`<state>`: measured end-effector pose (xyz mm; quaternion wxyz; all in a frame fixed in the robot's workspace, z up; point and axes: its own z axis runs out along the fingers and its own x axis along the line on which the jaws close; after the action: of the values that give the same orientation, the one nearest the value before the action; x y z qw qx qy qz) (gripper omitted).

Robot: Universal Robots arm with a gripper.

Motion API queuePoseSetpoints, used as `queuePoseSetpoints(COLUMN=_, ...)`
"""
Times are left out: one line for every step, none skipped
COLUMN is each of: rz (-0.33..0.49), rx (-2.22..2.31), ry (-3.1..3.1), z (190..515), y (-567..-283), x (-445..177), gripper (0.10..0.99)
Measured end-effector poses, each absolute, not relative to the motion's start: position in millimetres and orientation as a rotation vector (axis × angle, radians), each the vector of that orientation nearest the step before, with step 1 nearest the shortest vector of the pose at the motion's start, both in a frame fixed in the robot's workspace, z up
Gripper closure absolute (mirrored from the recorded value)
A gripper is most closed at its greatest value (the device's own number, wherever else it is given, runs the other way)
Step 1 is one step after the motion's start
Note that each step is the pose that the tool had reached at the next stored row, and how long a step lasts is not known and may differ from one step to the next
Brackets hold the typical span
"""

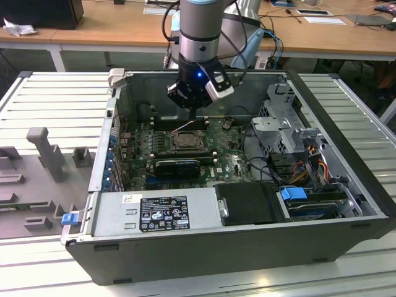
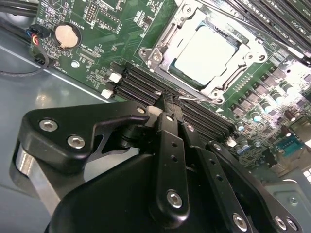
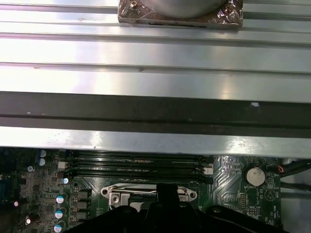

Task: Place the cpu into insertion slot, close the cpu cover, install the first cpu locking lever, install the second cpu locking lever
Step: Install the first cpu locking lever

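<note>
Because the jaws (image 2: 170, 99) are drawn together to a narrow point with nothing of the task's between them, and that point sits right at the thin wire lever (image 2: 197, 98) running along the socket's edge, the likeliest trouble I would expect is the tip slipping off the springy wire. If it did, it could skid onto the green motherboard (image 2: 104, 46) or the long black memory slots (image 2: 141, 85) just beside it and scrape something. In the second wrist view the cpu (image 2: 206, 53) lies flat in the insertion slot (image 2: 167, 34), its pale metal face showing through the square opening of the cpu cover (image 2: 245, 58), which looks folded down over it. Whether the cover is truly latched I cannot tell, so a lever pushed before the frame sits flat might bind or leave the chip unevenly pressed. A second risk is the crowding: in the exterior view the arm (image 1: 199, 37) reaches down into the open computer case (image 1: 247, 247) close to its back wall, with loose cables (image 1: 257, 158) near the socket, and a sideways sweep could snag one. As for what holds what, the case resting on the ribbed metal surface (image 1: 55, 99) contains the motherboard, a grey power supply (image 1: 161, 213) along its near side, a black box-shaped shroud (image 1: 250, 203) next to that, and drive bays with blue tabs (image 1: 294, 193) towards the exterior view's right. A round coin cell (image 2: 66, 35) sits in its holder on the board.
</note>
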<state>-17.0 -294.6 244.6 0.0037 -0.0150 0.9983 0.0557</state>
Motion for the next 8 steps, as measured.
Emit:
queuePoseSetpoints(rz=0.176, rx=-0.047, ry=3.129, z=244.5, y=-294.5, x=-16.4, gripper=0.980)
queuePoseSetpoints(rz=0.179, rx=-0.047, ry=3.129, z=244.3, y=-294.5, x=-15.8, gripper=0.980)
queuePoseSetpoints(rz=0.181, rx=-0.048, ry=3.129, z=242.1, y=-294.6, x=-15.6, gripper=0.980)
queuePoseSetpoints(rz=0.181, rx=-0.049, ry=3.128, z=241.0, y=-294.8, x=-16.2, gripper=0.980)
queuePoseSetpoints(rz=0.181, rx=-0.049, ry=3.129, z=240.8, y=-294.9, x=-17.5, gripper=0.980)
queuePoseSetpoints(rz=0.181, rx=-0.050, ry=3.129, z=240.6, y=-294.9, x=-19.7, gripper=0.980)
queuePoseSetpoints(rz=0.181, rx=-0.050, ry=3.128, z=240.5, y=-294.9, x=-22.2, gripper=0.980)
queuePoseSetpoints(rz=0.181, rx=-0.050, ry=3.128, z=240.5, y=-294.9, x=-24.2, gripper=0.980)
